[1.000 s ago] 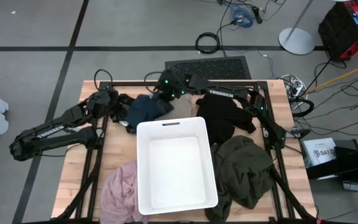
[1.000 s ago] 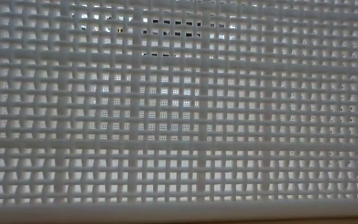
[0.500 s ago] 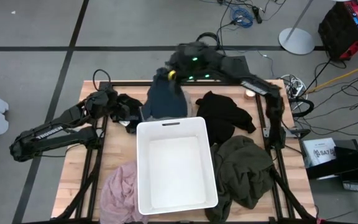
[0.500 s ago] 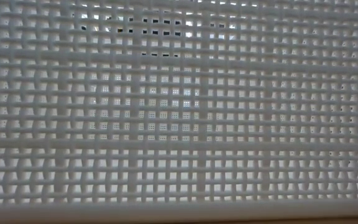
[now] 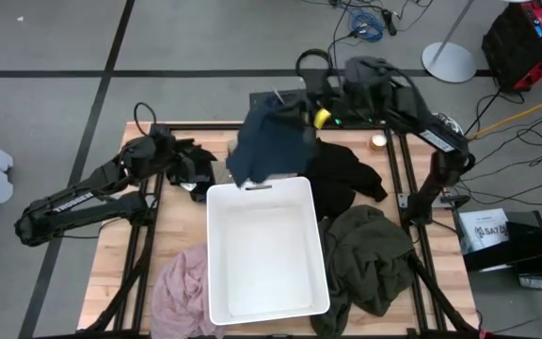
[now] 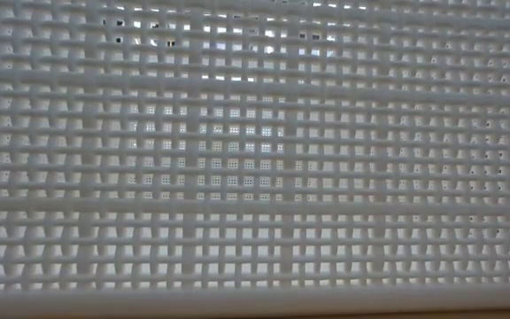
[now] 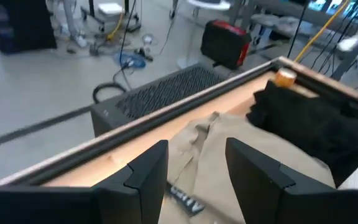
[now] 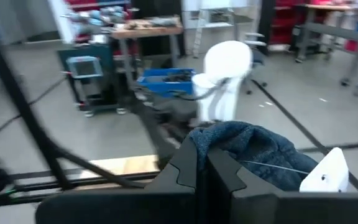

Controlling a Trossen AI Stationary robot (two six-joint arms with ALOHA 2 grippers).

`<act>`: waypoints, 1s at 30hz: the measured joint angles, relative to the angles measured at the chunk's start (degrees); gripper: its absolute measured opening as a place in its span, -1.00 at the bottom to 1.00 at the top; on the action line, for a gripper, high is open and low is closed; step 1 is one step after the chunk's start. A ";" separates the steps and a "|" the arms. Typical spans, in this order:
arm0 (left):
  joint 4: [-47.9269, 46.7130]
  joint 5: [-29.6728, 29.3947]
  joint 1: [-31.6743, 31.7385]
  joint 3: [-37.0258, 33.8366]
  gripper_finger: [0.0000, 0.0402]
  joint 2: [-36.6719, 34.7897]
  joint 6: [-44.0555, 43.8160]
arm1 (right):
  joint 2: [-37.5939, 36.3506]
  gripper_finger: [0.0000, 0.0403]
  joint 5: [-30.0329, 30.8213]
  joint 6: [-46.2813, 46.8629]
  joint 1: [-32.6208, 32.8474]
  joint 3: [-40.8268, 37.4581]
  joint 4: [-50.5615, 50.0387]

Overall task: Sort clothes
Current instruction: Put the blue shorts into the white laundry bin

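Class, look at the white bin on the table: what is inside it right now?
From above, the white bin shows only its bare white floor; no garment lies in it. The navy garment hangs from the right gripper above the bin's far rim, hiding a strip there.

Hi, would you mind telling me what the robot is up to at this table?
It is sorting clothes around a white bin. The right gripper is shut on the navy blue garment, holding it in the air above the bin's far edge. The left gripper is open near the far left of the table, to the left of the tan garment. The black garment, olive green garment and pink garment lie on the table; the bin holds nothing.
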 joint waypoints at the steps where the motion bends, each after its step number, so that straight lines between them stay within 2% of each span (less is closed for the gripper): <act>1: 0.45 0.00 0.00 0.00 -0.15 0.02 0.16 | -0.28 -1.00 0.02 -0.04 1.49 0.00 -0.39; 7: 4.37 -0.01 0.00 0.00 -0.15 0.09 1.67 | -0.16 -1.00 1.10 -0.22 10.32 -0.04 -4.37; 13: 3.22 0.96 0.00 0.00 -0.15 0.09 1.38 | 0.68 -1.00 15.40 1.91 17.32 -0.48 -15.06; 16: 3.08 2.23 0.00 0.00 -0.15 0.09 1.36 | 0.96 -1.00 18.58 5.23 19.31 -2.67 -17.82; 21: 3.20 2.49 0.00 0.00 -0.15 0.09 1.38 | 2.02 -1.00 18.40 10.63 19.78 -9.54 -18.59; 24: 3.48 2.51 0.00 0.00 -0.15 0.09 1.60 | 2.31 -1.00 17.24 12.55 19.67 -15.21 -14.85; 30: 4.19 2.51 0.00 0.00 -0.15 0.10 1.75 | 2.29 -1.00 6.66 12.96 18.43 -26.45 -0.98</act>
